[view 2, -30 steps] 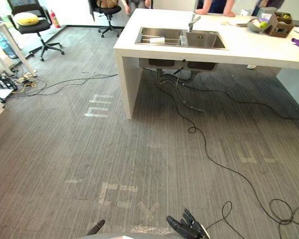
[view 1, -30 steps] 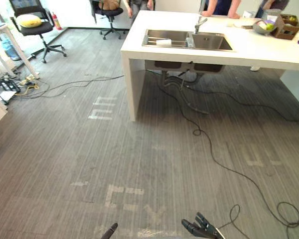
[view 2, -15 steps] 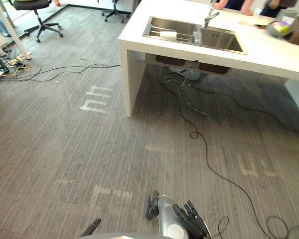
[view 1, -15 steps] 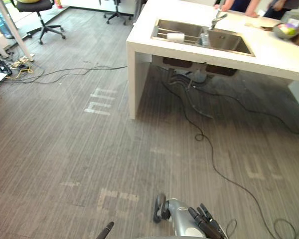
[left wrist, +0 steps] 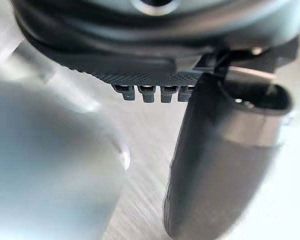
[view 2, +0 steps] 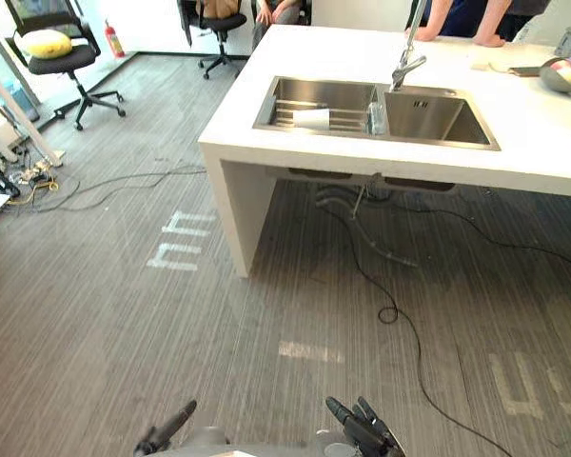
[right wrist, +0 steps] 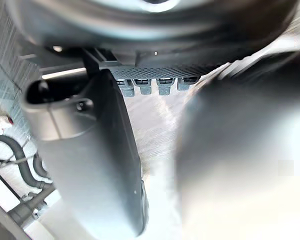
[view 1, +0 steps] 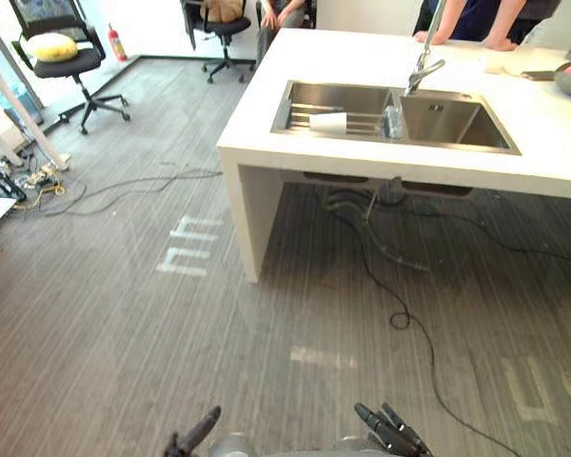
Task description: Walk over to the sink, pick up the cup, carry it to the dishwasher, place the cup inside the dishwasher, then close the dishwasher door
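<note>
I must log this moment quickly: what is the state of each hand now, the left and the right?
Left hand: open, fingers relaxed, holding nothing.
Right hand: open, fingers straight, holding nothing.

You faced a grey striped carpet floor (view 1: 105, 324) with pale tape marks (view 1: 192, 255) on it. A white desk (view 1: 552, 157) stood ahead on the right. Two black office chairs (view 1: 67, 62) stood at the back left, near a white wall (view 1: 152, 24) and a red fire extinguisher (view 1: 113, 43).
</note>
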Controlling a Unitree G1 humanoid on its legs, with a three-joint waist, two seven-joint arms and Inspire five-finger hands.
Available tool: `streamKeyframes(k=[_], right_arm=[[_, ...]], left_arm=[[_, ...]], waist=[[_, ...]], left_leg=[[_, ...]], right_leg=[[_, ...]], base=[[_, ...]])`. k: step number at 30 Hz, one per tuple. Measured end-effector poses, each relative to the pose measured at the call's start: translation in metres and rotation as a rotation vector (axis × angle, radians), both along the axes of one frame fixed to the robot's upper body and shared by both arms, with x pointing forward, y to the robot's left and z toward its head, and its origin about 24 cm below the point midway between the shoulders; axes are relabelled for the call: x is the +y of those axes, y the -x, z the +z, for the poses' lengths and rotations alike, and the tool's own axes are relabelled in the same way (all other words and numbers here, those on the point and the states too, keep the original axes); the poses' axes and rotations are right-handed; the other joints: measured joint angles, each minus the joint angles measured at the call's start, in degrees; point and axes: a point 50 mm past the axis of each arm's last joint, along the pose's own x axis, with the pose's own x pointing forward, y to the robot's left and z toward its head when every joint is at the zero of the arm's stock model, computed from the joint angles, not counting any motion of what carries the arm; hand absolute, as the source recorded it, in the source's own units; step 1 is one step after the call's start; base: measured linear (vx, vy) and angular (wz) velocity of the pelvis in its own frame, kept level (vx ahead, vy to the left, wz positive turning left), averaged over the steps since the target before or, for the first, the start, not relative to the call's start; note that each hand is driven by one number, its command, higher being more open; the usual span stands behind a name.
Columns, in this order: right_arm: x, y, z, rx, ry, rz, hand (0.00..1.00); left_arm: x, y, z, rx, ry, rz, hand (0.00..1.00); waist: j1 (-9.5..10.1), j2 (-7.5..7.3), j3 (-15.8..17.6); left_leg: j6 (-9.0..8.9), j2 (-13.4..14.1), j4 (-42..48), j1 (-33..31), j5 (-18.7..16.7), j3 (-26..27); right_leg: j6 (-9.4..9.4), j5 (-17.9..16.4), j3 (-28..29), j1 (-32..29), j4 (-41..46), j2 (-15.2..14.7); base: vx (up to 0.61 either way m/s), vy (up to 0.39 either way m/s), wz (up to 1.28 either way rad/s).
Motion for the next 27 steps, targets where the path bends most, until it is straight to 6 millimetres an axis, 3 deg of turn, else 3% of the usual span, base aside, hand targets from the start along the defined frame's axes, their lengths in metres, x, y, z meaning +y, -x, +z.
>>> streamKeyframes(k=[1,2,3,4,5,6,7,9,11,14,15,18,19,20,21,22,23,25,27], right_arm=[[0.002,-0.004,-0.001,0.029,0.006,0.033,1.0],[0.004,-0.008,-0.001,0.038,0.006,0.051,1.0],[0.007,-0.021,0.0,0.041,-0.001,0.084,1.0],[0.009,-0.033,0.002,0.028,-0.004,0.11,1.0],[0.01,-0.039,0.003,0.02,-0.008,0.119,1.0],[0.012,-0.043,0.003,0.024,-0.013,0.138,1.0],[0.026,-0.049,0.0,0.043,-0.045,0.149,1.0],[0.032,-0.05,0.0,0.04,-0.065,0.157,1.0],[0.036,-0.051,-0.004,0.065,-0.078,0.17,1.0],[0.033,-0.048,-0.005,0.092,-0.057,0.184,1.0],[0.032,-0.044,-0.007,0.105,-0.049,0.18,1.0],[0.028,-0.047,-0.006,0.088,-0.016,0.174,1.0],[0.025,-0.05,-0.004,0.072,0.0,0.171,1.0],[0.024,-0.055,-0.002,0.046,0.022,0.164,1.0],[0.023,-0.06,-0.001,0.028,0.034,0.163,1.0],[0.024,-0.067,0.001,0.01,0.047,0.166,1.0],[0.027,-0.071,0.003,-0.003,0.051,0.176,1.0],[0.033,-0.079,0.004,-0.017,0.04,0.17,1.0],[0.041,-0.083,0.005,-0.013,0.023,0.179,1.0]], left_arm=[[-0.006,-0.027,0.02,-0.117,-0.111,-0.134,1.0],[-0.009,-0.042,0.034,-0.193,-0.182,-0.194,1.0],[-0.018,-0.072,0.071,-0.397,-0.318,-0.267,1.0],[-0.03,-0.095,0.116,-0.634,-0.413,-0.293,1.0],[-0.036,-0.102,0.139,-0.75,-0.465,-0.3,1.0],[-0.046,-0.111,0.184,-0.995,-0.578,-0.297,1.0],[-0.048,-0.118,0.227,-1.237,-0.718,-0.273,1.0],[-0.054,-0.125,0.257,-1.401,-0.807,-0.259,1.0],[-0.061,-0.117,0.304,-1.671,-0.927,-0.169,1.0],[-0.063,-0.104,0.325,-1.837,-0.998,-0.174,1.0],[-0.064,-0.102,0.328,-1.868,-1.012,-0.2,1.0],[-0.067,-0.1,0.332,-1.912,-1.021,-0.257,1.0],[-0.071,-0.1,0.335,-1.934,-1.004,-0.289,1.0],[-0.075,-0.101,0.34,-1.952,-0.977,-0.323,1.0],[-0.079,-0.104,0.342,-1.959,-0.961,-0.349,1.0],[-0.09,-0.107,0.345,-1.972,-0.93,-0.411,1.0],[-0.097,-0.11,0.348,-1.982,-0.925,-0.468,1.0],[-0.111,-0.12,0.351,-1.981,-0.943,-0.618,1.0],[-0.114,-0.136,0.351,-1.903,-1.015,-0.765,1.0]], waist=[[0.85,-1.0,0.6],[1.1,-1.71,0.9],[1.4,-2.96,1.7],[1.59,-3.12,1.7],[1.66,-2.71,1.5],[2.28,-0.87,0.5],[2.15,-2.04,-0.7],[1.6,-1.82,-1.3],[1.24,-0.8,-2.0],[1.26,-0.26,-2.7],[1.11,-0.45,-3.6],[0.22,-0.9,-4.8],[0.21,-0.98,-4.8],[-0.07,-1.01,-4.5],[-0.34,-0.72,-4.3],[-0.86,0.07,-4.3],[-1.22,0.39,-4.4],[-1.23,0.86,-4.0],[-1.28,1.28,-3.8]], left_leg=[[1.57,-0.5,-7.9,-2.3,-1.1,2.6],[2.02,-1.2,-13.1,-3.0,-1.4,4.0],[2.39,-3.7,-26.4,-3.9,-1.2,6.1],[2.22,-6.5,-41.6,-3.4,2.2,6.3],[2.18,-7.3,-48.7,-2.7,5.2,6.2],[3.48,-8.2,-58.3,-1.3,14.8,4.6],[7.72,-10.6,-58.1,0.4,18.7,4.9],[9.64,-12.3,-57.0,0.6,17.3,4.8],[11.06,-14.6,-56.2,1.3,14.4,4.8],[11.0,-15.1,-57.8,5.5,12.0,4.6],[10.79,-15.4,-59.6,7.9,11.3,4.3],[11.58,-17.0,-61.4,12.1,9.5,3.2],[12.22,-17.5,-61.8,13.9,8.4,3.3],[12.62,-18.2,-61.8,15.7,7.3,3.4],[12.61,-18.3,-61.9,16.8,6.9,3.3],[12.43,-17.7,-63.0,19.1,6.6,3.4],[12.35,-17.0,-64.1,20.4,6.6,3.7],[11.38,-15.6,-65.3,22.6,6.4,4.5],[9.29,-13.4,-65.2,24.4,5.1,6.6]], right_leg=[[0.42,0.2,1.0,2.4,-2.1,-1.2],[0.6,0.3,1.3,3.4,-2.9,-2.0],[1.18,0.3,2.2,4.6,-3.9,-3.8],[2.39,0.2,3.5,5.0,-4.2,-5.0],[3.44,0.0,4.6,5.4,-4.7,-5.2],[5.96,-1.0,7.6,7.2,-6.0,-4.7],[7.77,-1.7,9.5,9.2,-7.1,-7.3],[8.58,-0.6,10.2,9.9,-7.0,-9.1],[9.42,2.3,11.1,10.4,-6.1,-11.1],[11.28,5.6,11.9,8.7,2.4,-11.2],[11.99,7.0,11.8,6.2,9.9,-11.5],[14.74,14.6,9.5,-0.6,26.9,-14.6],[14.07,18.5,8.0,-3.7,35.0,-17.4],[11.69,16.5,5.6,-8.4,47.1,-21.1],[9.63,14.6,4.4,-10.3,51.9,-22.6],[5.99,11.2,2.6,-13.7,56.9,-24.1],[5.72,9.0,1.4,-16.0,56.6,-24.3],[6.01,5.1,-1.6,-19.0,48.3,-24.3],[6.71,4.0,-5.2,-19.6,30.2,-22.4]], base=[[0.29,0.074,-0.31],[0.46,0.125,-0.38],[0.41,0.145,-0.42],[0.42,0.162,-0.51],[0.45,0.218,-0.77],[0.59,0.318,-0.85],[0.6,0.332,-0.65],[0.37,0.217,0.08],[0.39,0.246,0.25],[0.36,0.215,0.05],[0.25,0.139,0.09],[0.27,0.134,0.12],[0.28,0.109,-0.02],[0.27,0.087,-0.07],[0.3,0.091,-0.04],[0.22,0.07,-0.03],[0.19,0.046,-0.13],[0.15,-0.015,-0.28],[0.17,-0.145,-0.52]])
